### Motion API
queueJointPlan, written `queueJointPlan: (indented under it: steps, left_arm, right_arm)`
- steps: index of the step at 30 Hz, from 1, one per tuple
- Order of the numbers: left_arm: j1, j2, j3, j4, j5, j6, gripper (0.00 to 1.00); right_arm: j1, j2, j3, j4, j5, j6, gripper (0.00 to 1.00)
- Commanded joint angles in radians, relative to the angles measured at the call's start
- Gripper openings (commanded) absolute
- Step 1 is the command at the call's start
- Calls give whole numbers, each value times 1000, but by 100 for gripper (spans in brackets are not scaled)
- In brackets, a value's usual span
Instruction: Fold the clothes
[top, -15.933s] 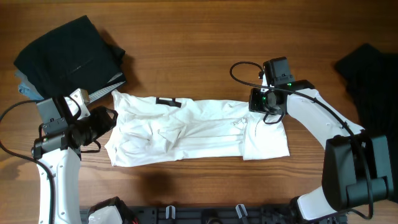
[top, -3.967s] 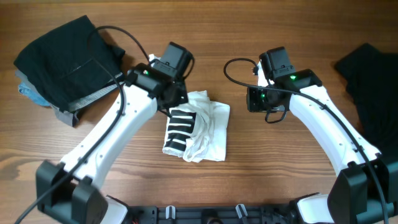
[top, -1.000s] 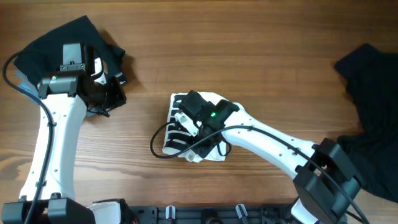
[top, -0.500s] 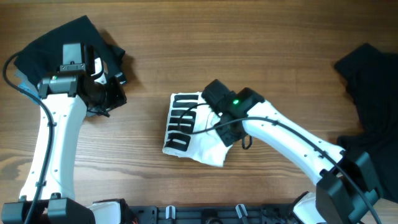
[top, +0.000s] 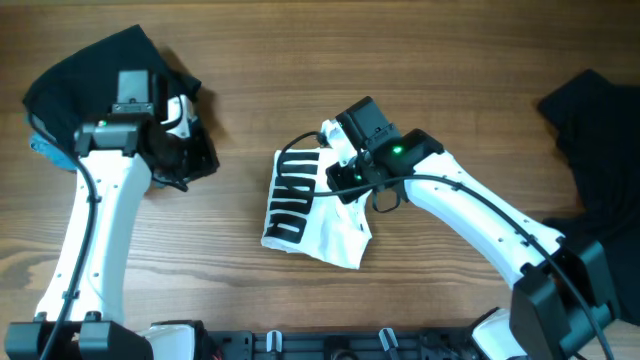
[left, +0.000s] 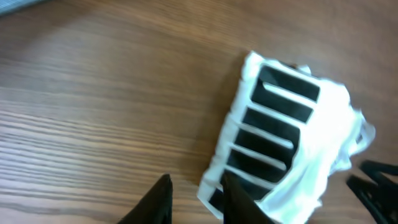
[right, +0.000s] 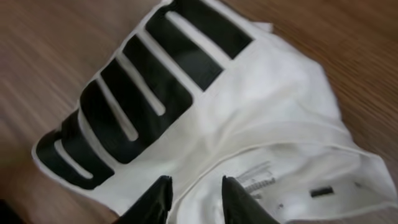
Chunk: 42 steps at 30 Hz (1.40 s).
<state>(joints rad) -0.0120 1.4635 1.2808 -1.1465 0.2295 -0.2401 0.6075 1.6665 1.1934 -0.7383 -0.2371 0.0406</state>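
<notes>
At table centre: the white T-shirt (top: 338, 225) is laid as a compact folded bundle on the wooden table (top: 450, 60), with its black striped print (top: 292, 195) turned up on the left half.
Long axis: the bundle is seen to run from the far edge toward the near edge, slightly tilted, and the black bars are stacked along that line.
Right claw: the right gripper (right: 193, 200) is held directly over the bundle's far right part, pointed down at white cloth. Its jaws are set narrowly apart, and whether a fold is pinched between them cannot be told.
Left claw: the left gripper (left: 196, 200) is held well apart from the shirt, beside the folded dark stack (top: 90, 80) at the far left. Its jaws are slightly spread, bare wood is seen between them, and nothing is held.
Bearing: from the left claw the shirt is found to the right, across open wood; from the right claw it is found straight below.
Nearer arm: the right arm is judged far better placed for any tidying or lifting of the bundle.
Other clothes: a loose black garment (top: 595, 130) is left unfolded at the right edge.
Progress: the shirt's folding is judged nearly complete, while the black garment is not yet begun.
</notes>
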Motion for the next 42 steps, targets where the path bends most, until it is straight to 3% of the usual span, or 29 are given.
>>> queueJointPlan:
  steps: [1, 3, 5, 7, 11, 14, 19, 23, 30, 36, 39, 42]
  left_arm:
    - [-38, 1, -6, -34, 36, 32, 19]
    - [-56, 1, -8, -48, 37, 32, 19]
    - [-80, 1, -21, -50, 64, 32, 19]
    - [-104, 1, -41, -41, 100, 32, 20]
    - [-167, 2, -119, 18, 162, 32, 21]
    - [-228, 3, -211, 89, 231, 31, 23]
    - [-310, 3, -364, 184, 253, 2, 23]
    - [-346, 3, -503, 309, 253, -127, 16]
    - [-306, 11, -745, 525, 212, -531, 10]
    - [-205, -23, -700, 510, 254, -441, 12]
    - [-161, -83, -594, 405, 260, -348, 16]
    - [-151, -136, -497, 348, 261, -274, 17]
  right_arm:
    - [-5, 119, -37, -38, -79, -22, 6]
    - [-20, 166, -37, -77, 13, 76, 4]
    - [-56, 182, -37, -153, 184, 281, 4]
    - [-90, 174, -36, -191, 238, 340, 4]
    - [-167, 131, -33, -190, 161, 290, 8]
    - [-190, 84, -32, -162, 68, 194, 22]
    - [-194, -18, -32, -144, -5, 130, 32]
    - [-192, -70, -32, -127, -5, 119, 36]
    - [-192, -71, -32, -114, -97, 90, 36]
    - [-145, -59, -45, -111, -209, -69, 39]
    - [-91, -10, -82, -85, -209, -59, 39]
    - [-60, 64, -120, -71, -206, 56, 34]
